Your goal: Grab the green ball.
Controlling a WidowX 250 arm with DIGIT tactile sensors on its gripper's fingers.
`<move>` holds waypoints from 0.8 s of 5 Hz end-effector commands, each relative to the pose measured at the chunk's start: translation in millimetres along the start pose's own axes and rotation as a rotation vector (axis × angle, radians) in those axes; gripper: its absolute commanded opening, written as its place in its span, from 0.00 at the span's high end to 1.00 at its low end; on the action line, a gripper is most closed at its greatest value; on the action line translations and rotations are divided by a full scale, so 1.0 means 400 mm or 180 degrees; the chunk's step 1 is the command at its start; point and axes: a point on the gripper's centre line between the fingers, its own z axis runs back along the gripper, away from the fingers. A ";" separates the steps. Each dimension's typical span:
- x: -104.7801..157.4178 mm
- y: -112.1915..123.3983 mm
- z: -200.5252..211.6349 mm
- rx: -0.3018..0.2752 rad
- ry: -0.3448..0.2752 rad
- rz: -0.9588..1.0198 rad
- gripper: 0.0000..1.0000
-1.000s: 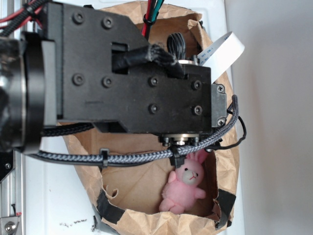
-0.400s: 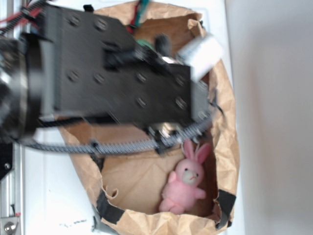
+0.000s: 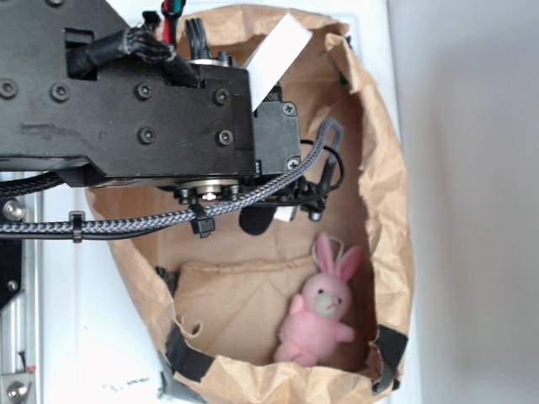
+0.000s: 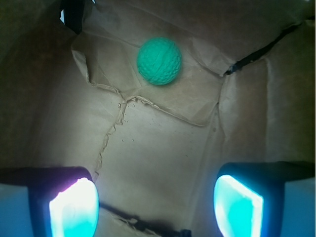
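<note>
We are in the approach: our gripper hangs spread wide and empty inside the paper bag, the green ball lying on the bag's floor ahead of the fingertips (untouched). Next we must advance and straddle it.

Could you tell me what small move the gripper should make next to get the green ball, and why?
Probably advance toward the green ball, then descend. In the wrist view it lies on the paper bag's floor well beyond the gripper, whose jaws stand open with nothing between them.
</note>
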 end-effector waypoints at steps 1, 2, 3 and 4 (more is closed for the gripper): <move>0.004 -0.085 -0.048 -0.0276 -0.0345 0.0388 0.00; 0.005 -0.103 -0.067 -0.0242 -0.0430 0.0454 0.00; 0.014 -0.091 -0.075 -0.0218 -0.0477 0.0445 0.00; 0.027 -0.101 -0.101 -0.0183 -0.0587 0.0518 0.00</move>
